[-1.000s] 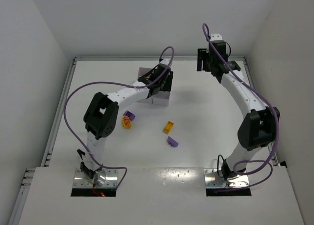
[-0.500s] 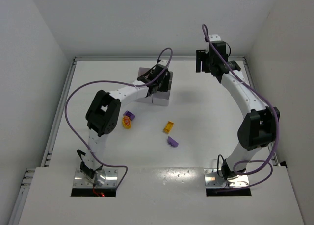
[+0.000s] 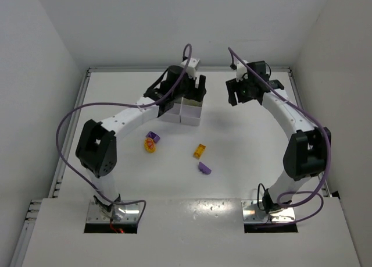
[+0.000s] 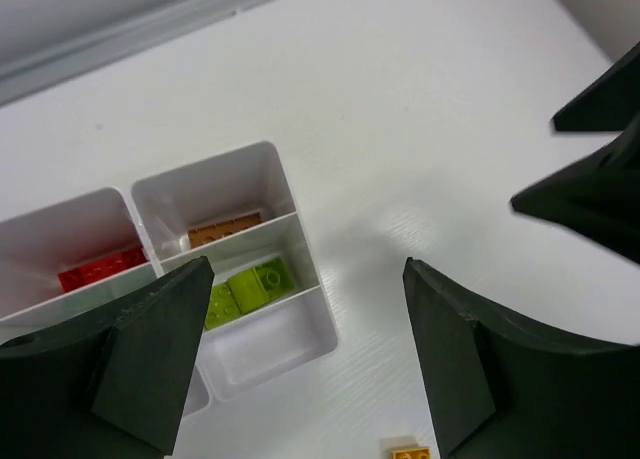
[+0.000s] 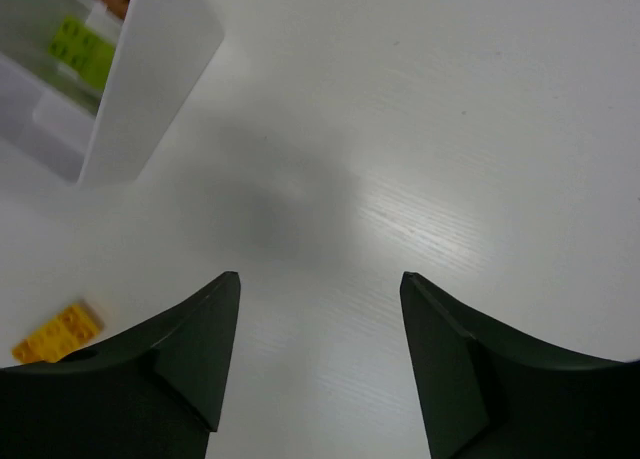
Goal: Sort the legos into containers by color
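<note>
Left wrist view: my left fingers [image 4: 150, 349] stand wide apart with nothing between them, hanging over the white tray [image 4: 215, 184] of containers. Just past the tip of the finger on the view's left, two green legos [image 4: 250, 284] lie in one compartment. Beyond them an orange lego [image 4: 225, 229] sits in the next compartment, and a red lego [image 4: 100, 269] is in the one beside that. A yellow lego [image 4: 410, 451] lies on the tabletop [image 4: 430, 109], close to the inner side of the other finger. On the right wrist camera my right fingers [image 5: 170, 369] are also apart and empty. The tray's corner sits well beyond the left one, and the yellow lego is just outside it. From above, a purple lego [image 3: 203, 168] lies loose, well short of both pairs.
</note>
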Tool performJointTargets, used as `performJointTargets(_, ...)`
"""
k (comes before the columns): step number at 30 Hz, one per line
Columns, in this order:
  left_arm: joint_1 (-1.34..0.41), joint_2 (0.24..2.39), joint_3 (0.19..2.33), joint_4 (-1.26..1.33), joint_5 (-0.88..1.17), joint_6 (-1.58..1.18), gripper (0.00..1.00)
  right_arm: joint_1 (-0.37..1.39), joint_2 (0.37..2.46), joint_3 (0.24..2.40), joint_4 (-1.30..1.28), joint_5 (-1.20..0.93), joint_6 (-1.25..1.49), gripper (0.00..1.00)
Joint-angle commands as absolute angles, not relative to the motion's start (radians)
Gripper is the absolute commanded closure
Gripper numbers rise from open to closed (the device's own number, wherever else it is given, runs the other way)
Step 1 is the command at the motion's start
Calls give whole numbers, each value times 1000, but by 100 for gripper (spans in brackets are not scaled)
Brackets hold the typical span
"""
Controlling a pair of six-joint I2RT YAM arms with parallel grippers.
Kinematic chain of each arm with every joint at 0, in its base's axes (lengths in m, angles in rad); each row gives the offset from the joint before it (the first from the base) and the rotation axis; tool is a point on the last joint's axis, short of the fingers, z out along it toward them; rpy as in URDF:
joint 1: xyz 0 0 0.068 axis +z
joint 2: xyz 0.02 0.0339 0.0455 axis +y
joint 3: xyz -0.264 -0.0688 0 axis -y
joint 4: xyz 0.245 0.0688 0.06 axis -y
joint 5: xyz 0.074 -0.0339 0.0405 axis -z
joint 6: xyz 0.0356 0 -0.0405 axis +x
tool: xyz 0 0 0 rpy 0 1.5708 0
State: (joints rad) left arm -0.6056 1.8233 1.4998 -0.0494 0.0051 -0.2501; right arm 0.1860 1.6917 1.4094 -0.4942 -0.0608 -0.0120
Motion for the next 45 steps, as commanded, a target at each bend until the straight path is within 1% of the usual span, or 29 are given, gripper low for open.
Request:
performJointTargets(1,-589,1695,1474,-35,21,-265,17,173,1605,1376,-555,-224,-157,35)
performJointTargets(4,-530,1615,1474,-121,58,-290,17,196,1574,1333,-685,-372,-267,43)
performJointTargets(5,-509,1596,1474,-147,67,-305,12,196,1562,1297,-713,-449,-329,45)
performJointTargets(6,-467,1566,1474,-206,83,-305,7,227,1530,1269,-741,-472,-400,48)
performJointTargets(7,-441,1556,1474,-234,134,-305,0,244,1508,1214,-750,-509,-449,48)
performJointTargets(8,-413,1546,1460,-286,174,-286,0,279,1488,1185,-761,-524,-506,50)
performJointTargets(9,-355,1520,1445,-299,219,-267,0,297,1470,1139,-779,-535,-622,50)
performJointTargets(10,-322,1503,1422,-299,358,-243,0,316,1442,1123,-794,-558,-684,50)
performJointTargets(12,-244,1465,1357,-308,464,-188,0,368,1433,1083,-828,-577,-805,50)
performJointTargets(13,-227,1435,1338,-322,556,-157,0,380,1433,1072,-839,-587,-945,50)
performJointTargets(15,-215,1425,1316,-409,601,-94,0,411,1433,1040,-848,-588,-1079,50)
performJointTargets(16,-206,1414,1316,-441,601,-43,0,420,1433,1040,-848,-578,-1206,48)
performJointTargets(19,-195,1375,1251,-503,601,0,0,455,1506,1031,-838,-539,-1389,47)
performJointTargets(24,-186,1244,1122,-537,535,35,0,465,1658,1135,-828,-518,-1555,42)
performJointTargets(28,-141,1197,1074,-575,486,70,0,474,1778,1209,-865,-538,-1702,41)
performJointTargets(32,-117,1186,1063,-620,463,92,0,485,1840,1233,-839,-551,-1775,41)
performJointTargets(37,-94,1132,1010,-655,428,101,0,505,1914,1305,-874,-572,-1798,41)
performJointTargets(41,-75,1111,977,-666,405,110,0,528,1927,1305,-865,-581,-1833,41)
performJointTargets(45,-66,1089,968,-687,384,110,0,558,1953,1327,-908,-581,-1833,41)
